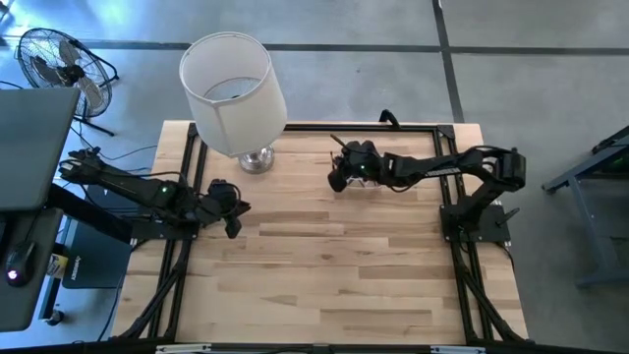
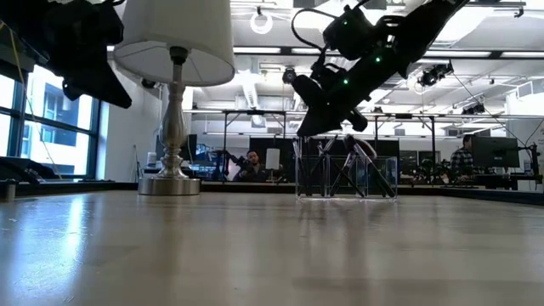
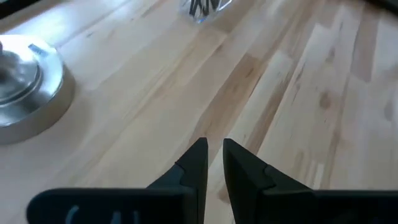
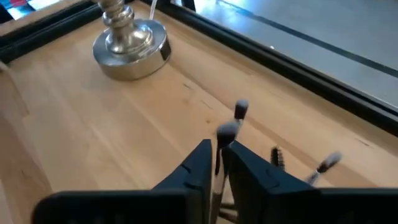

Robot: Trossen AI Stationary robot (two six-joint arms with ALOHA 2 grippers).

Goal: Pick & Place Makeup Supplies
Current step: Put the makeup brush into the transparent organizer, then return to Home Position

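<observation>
Several thin makeup brushes [image 2: 357, 166] stand leaning in a clear container [image 2: 387, 174] near the table's far edge. In the right wrist view their heads [image 4: 240, 109] [image 4: 328, 162] stick up around the fingers. My right gripper [image 4: 217, 155] hovers just above the container [image 1: 339, 179] and is shut on one brush [image 4: 227, 130]. The container is hidden under this gripper in the high view. My left gripper [image 3: 214, 158] hangs shut and empty above the table's left part [image 1: 233, 213], in front of the lamp base. My right gripper pinches one brush by its thin handle [image 4: 218, 163], just below the fluffy head [image 4: 227, 129], between its two fingers. The fingers come slanting down from the table's right side. The head sticks out past the fingertips. The fingers hide the handle's lower end.
A table lamp with a white shade [image 1: 234, 90] and a round silver base [image 1: 257, 160] [image 4: 132, 46] stands at the far edge, left of the container. A black frame [image 1: 413, 128] runs along the table's edges. Bare wood [image 1: 334, 275] fills the near half.
</observation>
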